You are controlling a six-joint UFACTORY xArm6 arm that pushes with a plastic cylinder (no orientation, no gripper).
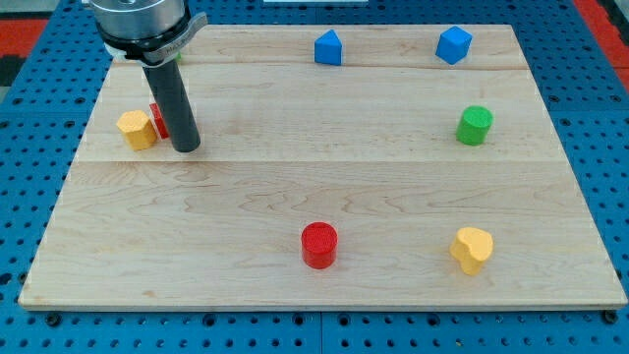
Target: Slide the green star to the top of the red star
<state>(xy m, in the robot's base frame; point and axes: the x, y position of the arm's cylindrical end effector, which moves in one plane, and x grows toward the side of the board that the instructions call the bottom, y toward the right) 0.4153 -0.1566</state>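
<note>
My tip (186,147) rests on the wooden board (295,187) near its left side. A red block (156,119), its shape mostly hidden behind the rod, sits just left of the rod and touches or nearly touches it. A yellow block (137,129) lies next to the red one on its left. A small sliver of green (181,57) shows at the edge of the arm's body near the board's top left. The rest of that block is hidden, so I cannot tell its shape.
Two blue blocks (328,47) (453,44) sit along the top edge. A green cylinder (475,125) is at the right. A red cylinder (318,245) and a yellow heart-like block (472,248) lie near the bottom.
</note>
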